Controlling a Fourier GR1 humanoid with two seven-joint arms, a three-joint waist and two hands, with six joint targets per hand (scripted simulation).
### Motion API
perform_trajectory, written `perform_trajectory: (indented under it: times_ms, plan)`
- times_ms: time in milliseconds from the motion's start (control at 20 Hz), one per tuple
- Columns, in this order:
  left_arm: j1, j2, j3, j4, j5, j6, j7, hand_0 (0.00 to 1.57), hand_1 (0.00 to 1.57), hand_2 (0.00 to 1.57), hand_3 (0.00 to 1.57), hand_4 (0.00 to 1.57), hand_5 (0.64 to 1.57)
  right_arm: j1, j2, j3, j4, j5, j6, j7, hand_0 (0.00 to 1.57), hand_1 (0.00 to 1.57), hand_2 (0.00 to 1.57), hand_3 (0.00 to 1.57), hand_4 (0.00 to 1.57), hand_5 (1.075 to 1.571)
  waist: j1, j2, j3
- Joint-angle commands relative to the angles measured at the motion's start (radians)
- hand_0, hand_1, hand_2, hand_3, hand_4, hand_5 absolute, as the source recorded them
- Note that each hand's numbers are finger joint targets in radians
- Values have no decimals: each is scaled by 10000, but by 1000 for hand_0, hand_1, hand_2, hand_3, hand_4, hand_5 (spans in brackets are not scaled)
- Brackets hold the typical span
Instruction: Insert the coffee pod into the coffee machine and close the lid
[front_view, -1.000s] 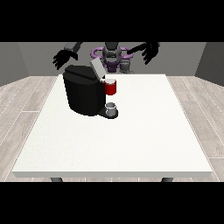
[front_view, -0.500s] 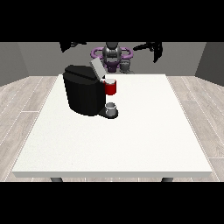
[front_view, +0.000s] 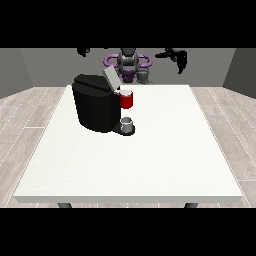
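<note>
The black coffee machine (front_view: 97, 107) stands on the white table (front_view: 150, 160), left of the middle, with its grey lid (front_view: 110, 77) tilted up and open. A red thing at the machine (front_view: 127, 100) sits at its front. Below it a grey thing (front_view: 127, 123) rests on the machine's base. The small grey shape at the table's far edge is part of the robot. The hand at the view's right (front_view: 179, 59) is raised high behind the table, holding nothing, with its fingers hanging down. The hand at the view's left (front_view: 83, 51) shows only partly at the scene's top.
The robot's purple and grey torso (front_view: 128, 64) is behind the table's far edge. Wooden floor surrounds the table on all sides.
Both arms have lifted a little further behind the table. The machine, the lid and the grey thing have not moved.
</note>
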Motion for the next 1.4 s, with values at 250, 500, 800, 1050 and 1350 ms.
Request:
perform_trajectory:
  times_ms: [250,500,800,1050,1350]
  plan:
    - [1528,-144,-768,-2297,952,-346,586,0,0,0,0,103,1571,-951,-14,106,451,393,122,407,0,0,0,0,123,1571,478,488,2]
    - [1886,-290,-967,-3394,1414,149,715,0,0,0,0,0,1571,-1740,-148,-361,1082,19,469,191,0,0,0,0,0,1571,437,1303,2]
    - [2641,-183,-1595,-4901,1602,346,1554,0,0,0,0,0,1571,-1922,381,-339,2129,145,247,-470,0,0,0,0,0,1571,426,1653,2]
    - [2791,-39,-1672,-5486,1697,744,1809,0,0,0,0,0,1571,-2412,323,-287,2740,216,620,-776,0,0,0,0,0,1571,94,2027,2]
    - [2781,330,-1684,-5846,1943,431,1694,0,0,0,0,0,1571,-3357,163,-243,3545,849,314,-1132,0,0,0,0,0,1571,403,2655,2]
